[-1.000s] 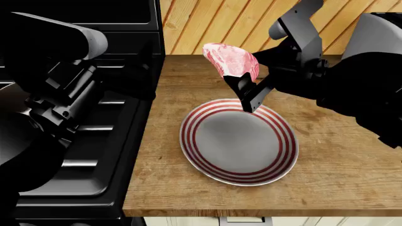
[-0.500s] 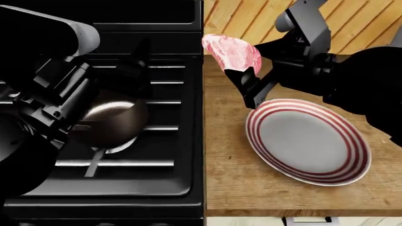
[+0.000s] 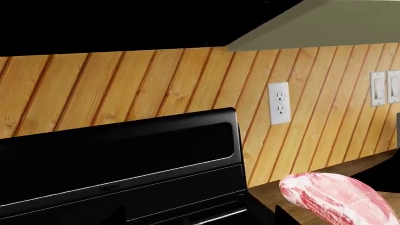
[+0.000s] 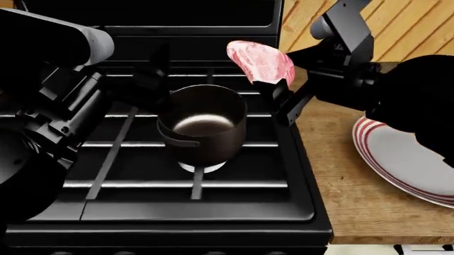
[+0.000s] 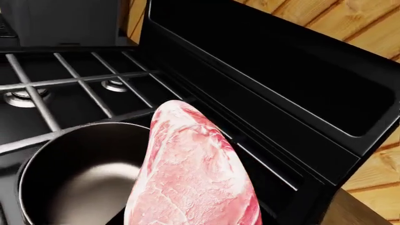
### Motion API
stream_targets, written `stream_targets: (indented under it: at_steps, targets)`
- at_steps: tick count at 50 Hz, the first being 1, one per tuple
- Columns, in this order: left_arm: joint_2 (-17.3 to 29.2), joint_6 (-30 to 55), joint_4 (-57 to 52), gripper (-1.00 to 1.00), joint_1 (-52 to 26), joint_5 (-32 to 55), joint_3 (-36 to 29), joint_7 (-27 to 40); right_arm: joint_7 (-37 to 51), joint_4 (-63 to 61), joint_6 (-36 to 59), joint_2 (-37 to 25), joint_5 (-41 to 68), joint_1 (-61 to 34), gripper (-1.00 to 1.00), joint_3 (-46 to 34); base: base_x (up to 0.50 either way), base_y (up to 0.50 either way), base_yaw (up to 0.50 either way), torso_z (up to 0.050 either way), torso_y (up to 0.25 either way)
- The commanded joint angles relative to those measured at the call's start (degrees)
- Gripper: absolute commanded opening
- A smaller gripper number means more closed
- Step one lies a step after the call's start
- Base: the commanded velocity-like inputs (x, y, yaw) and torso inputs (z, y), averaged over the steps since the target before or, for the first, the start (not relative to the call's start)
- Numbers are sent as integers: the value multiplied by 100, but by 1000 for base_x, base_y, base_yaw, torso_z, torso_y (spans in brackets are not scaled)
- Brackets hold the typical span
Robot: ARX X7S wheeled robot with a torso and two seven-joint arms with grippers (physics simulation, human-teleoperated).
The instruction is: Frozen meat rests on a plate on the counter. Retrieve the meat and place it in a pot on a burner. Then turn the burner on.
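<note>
Head view shows the right gripper (image 4: 275, 91) clamping the meat (image 4: 260, 61) seemingly just beside the pot (image 4: 204, 126), so early release could miss it.

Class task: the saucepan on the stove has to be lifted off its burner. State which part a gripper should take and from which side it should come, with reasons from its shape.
Grip the pot by its small loop handle, on the wall facing the robot, coming from the front. The wall is round and wide; the handle gives thin, flat sides for the jaws.
</note>
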State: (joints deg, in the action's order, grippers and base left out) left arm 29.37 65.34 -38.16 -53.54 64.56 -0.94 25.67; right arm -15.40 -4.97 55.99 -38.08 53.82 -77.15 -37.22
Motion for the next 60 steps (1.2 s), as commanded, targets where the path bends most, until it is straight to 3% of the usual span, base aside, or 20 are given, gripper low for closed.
stream_targets:
  at_steps: [1,19,31,42,60]
  targets:
    - [8,37,-32,100,-25,107,-1,101,-79,-70,-39,-34,-97,-6,-100,2,0,500,0,0,0]
    - [21,59,-30,100,-86,217,-39,205,-112,-30,-86,-36,-102,4,-100,-18,0,487,0,0,0]
    - [57,-111,30,100,6,56,-107,52,-142,-40,27,-12,-243,-99,-100,-238,0,0,0,0,0]
    - [75,-218,45,100,86,61,-59,28,-357,741,1070,379,-22,-921,-100,-542,0,0,0,0,0]
    - [51,-376,74,100,170,113,12,13,-1098,1188,1526,374,-316,-1897,-100,-1215,0,0,0,0,1]
